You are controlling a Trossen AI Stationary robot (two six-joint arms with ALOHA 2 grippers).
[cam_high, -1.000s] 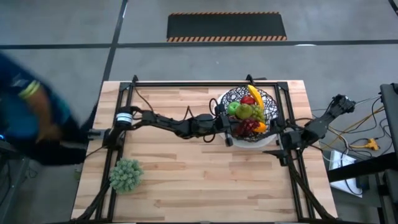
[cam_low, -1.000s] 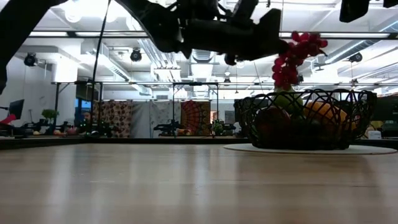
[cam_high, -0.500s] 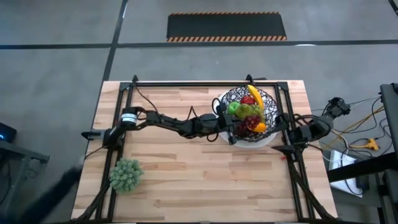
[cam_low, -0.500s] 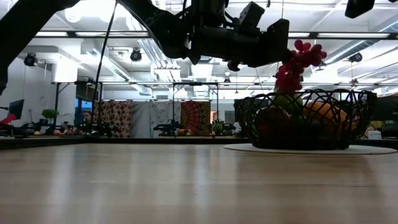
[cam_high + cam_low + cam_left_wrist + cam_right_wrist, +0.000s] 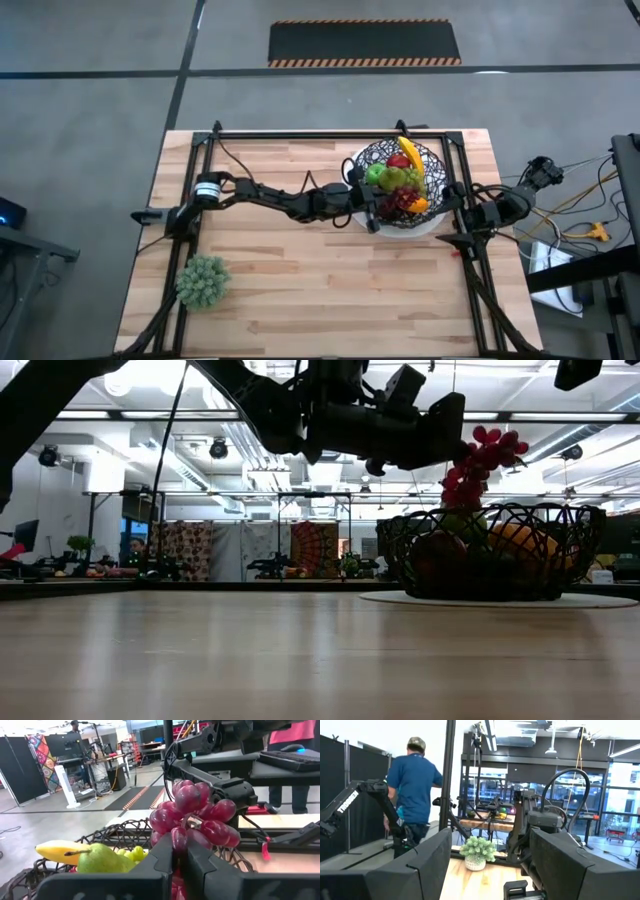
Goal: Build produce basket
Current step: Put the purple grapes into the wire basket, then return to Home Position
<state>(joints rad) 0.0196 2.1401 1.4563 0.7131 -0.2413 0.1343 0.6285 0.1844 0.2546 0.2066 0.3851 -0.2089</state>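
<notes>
The black wire basket [image 5: 432, 165] stands on its white plate at the table's far right. It holds a banana [image 5: 407, 150], a red apple [image 5: 398, 161], a green apple [image 5: 376, 176], green grapes [image 5: 396, 180] and a pear [image 5: 102, 860]. My left gripper [image 5: 372, 206] reaches level over the basket's left rim and is shut on a bunch of purple grapes [image 5: 482, 458]. My right gripper [image 5: 487, 870] is open over the table's right side, with nothing between its fingers. My left gripper pinches the bunch's near end [image 5: 179, 841] between its two fingers [image 5: 161, 860]. The fingers come level from the table's left. The bunch [image 5: 192, 815] juts out beyond the fingertips, lifted above the fruit in the basket and clear of the table.
A frilly green leafy bunch [image 5: 203, 282] sits near the table's front left corner. A black metal frame [image 5: 300, 134] runs along the table's edges. A person [image 5: 412, 795] stands in the room beyond the table, seen in the right wrist view.
My left gripper has edged toward the table's right with the grapes, farther over the basket, then kept still. A person who stood at the table's left edge has gone out of the high view.
</notes>
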